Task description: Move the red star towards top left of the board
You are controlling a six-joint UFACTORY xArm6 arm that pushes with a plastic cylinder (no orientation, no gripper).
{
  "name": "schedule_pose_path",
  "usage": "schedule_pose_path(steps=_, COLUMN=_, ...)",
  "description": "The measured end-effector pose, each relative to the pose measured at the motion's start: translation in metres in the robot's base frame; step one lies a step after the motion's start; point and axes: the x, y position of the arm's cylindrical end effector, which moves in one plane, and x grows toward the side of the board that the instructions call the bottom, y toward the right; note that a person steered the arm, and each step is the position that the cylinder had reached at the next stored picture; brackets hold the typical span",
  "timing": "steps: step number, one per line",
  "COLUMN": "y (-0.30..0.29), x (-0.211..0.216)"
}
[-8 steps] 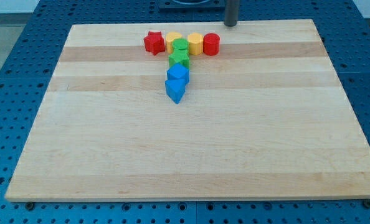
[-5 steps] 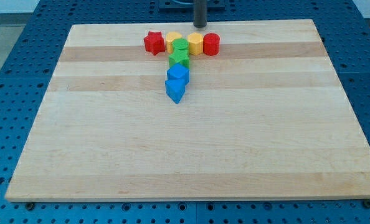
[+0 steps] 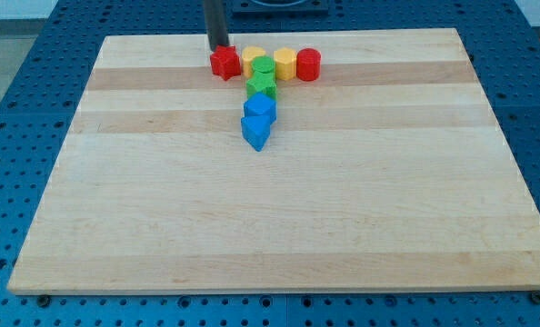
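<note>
The red star (image 3: 225, 63) lies near the top edge of the wooden board (image 3: 161, 200), left of a row of blocks. My tip (image 3: 218, 46) stands just above the star toward the view's top, close to it or touching its upper edge. To the star's right sit a yellow block (image 3: 251, 57), a green block (image 3: 264, 65), a yellow hexagon (image 3: 285, 64) and a red cylinder (image 3: 309, 64).
A green star (image 3: 262, 86) lies below the green block. Two blue blocks (image 3: 260, 108) (image 3: 256, 132) continue the column downward. The board rests on a blue perforated table (image 3: 15, 109).
My tip has moved left along the board's top edge, from above the red cylinder's right to just above the red star. The blocks have not moved.
</note>
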Motion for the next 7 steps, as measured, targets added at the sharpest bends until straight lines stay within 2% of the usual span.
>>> schedule_pose_path(steps=2, y=0.015, x=0.011)
schedule_pose_path(steps=3, y=-0.012, x=0.03)
schedule_pose_path(steps=5, y=-0.062, x=0.106)
schedule_pose_path(steps=6, y=-0.121, x=0.141)
schedule_pose_path(steps=7, y=-0.076, x=0.19)
